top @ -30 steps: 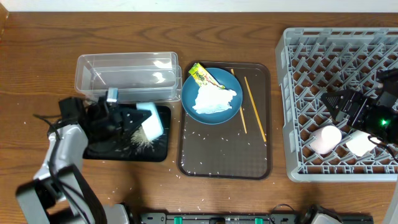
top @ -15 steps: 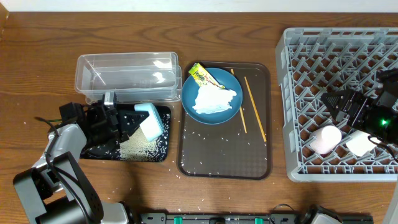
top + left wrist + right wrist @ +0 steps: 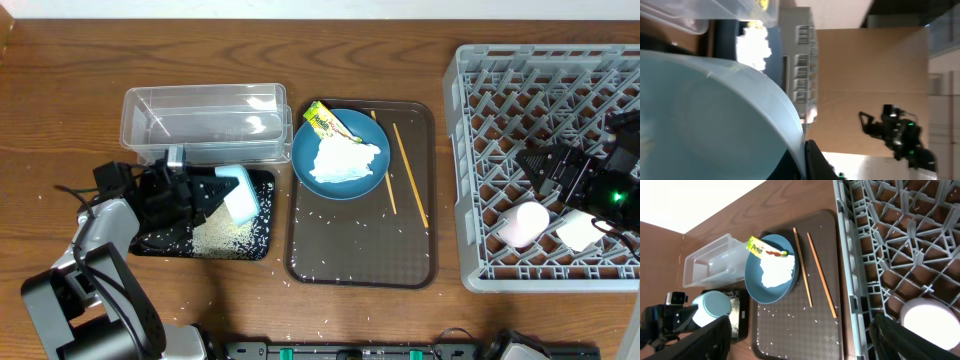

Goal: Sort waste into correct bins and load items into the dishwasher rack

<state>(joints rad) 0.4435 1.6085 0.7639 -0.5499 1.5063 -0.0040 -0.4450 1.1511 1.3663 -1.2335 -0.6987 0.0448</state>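
Rice grains [image 3: 215, 236] lie heaped in the black bin [image 3: 150, 244], below the pale blue bowl [image 3: 240, 193], which the left gripper [image 3: 205, 192] pinches by its rim, tipped on its side. The tissue [image 3: 345, 158] and snack wrapper [image 3: 325, 119] rest on the blue plate [image 3: 340, 190] on the brown tray [image 3: 360, 250], with the chopsticks [image 3: 408, 185] beside the plate. The right gripper [image 3: 548, 170], fingers spread, hovers over the rack [image 3: 470, 100] near the pink cup [image 3: 523, 225].

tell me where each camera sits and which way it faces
Overhead: above the wooden table, straight down; left arm and right arm show.
Left wrist: tipped sideways against the pale blue-white round bowl, facing the right arm; both fingers show.
Right wrist: over the light grey lattice rack, facing the dark blue round plate; both fingers show.
Shared: all three show that bowl.
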